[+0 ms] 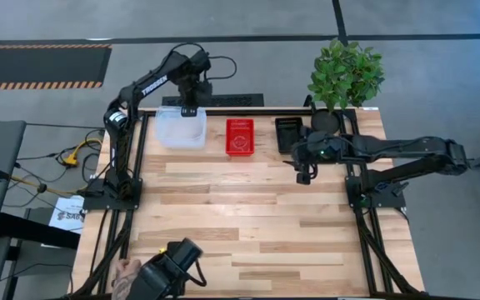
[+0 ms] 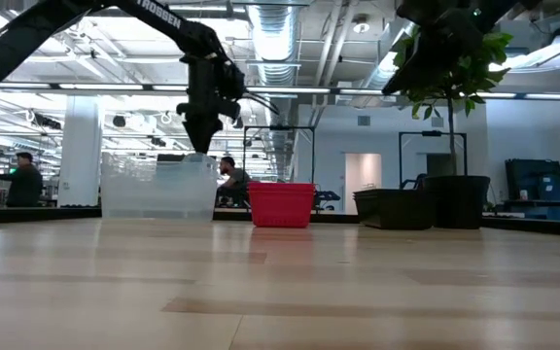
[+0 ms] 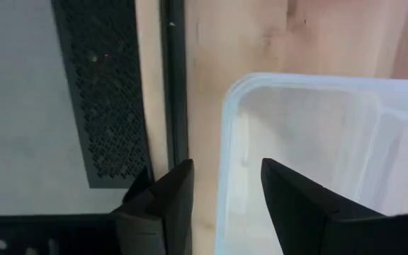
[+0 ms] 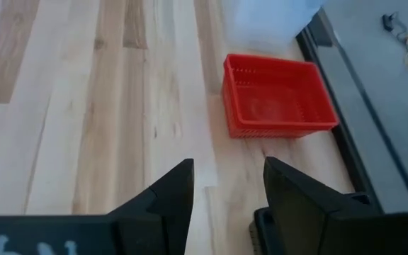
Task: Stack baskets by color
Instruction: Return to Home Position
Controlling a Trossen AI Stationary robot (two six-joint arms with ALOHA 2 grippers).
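The left gripper (image 3: 225,177) is being shown low over the clear baskets (image 3: 310,134). Its fingers are parted, with the baskets' far rim lying between them; nothing is being squeezed, as far as can be judged. The right gripper (image 4: 227,177) is being held above the tabletop (image 1: 257,225), fingers open and empty, with the red baskets (image 4: 275,95) ahead of the fingers and the black baskets (image 1: 288,133) just beside and under them. The sorting is being judged complete, with only the retreat of both arms outstanding. The main risk is being posed by the left fingers. If they are lifted at an angle or drawn sideways before clearing the rim, the inner finger may be hooked on the thin wall. The clear baskets would then be dragged or tipped toward the tabletop's edge, which is lying just beyond the outer finger. The black baskets may likewise be clipped if the right fingers are swung low.
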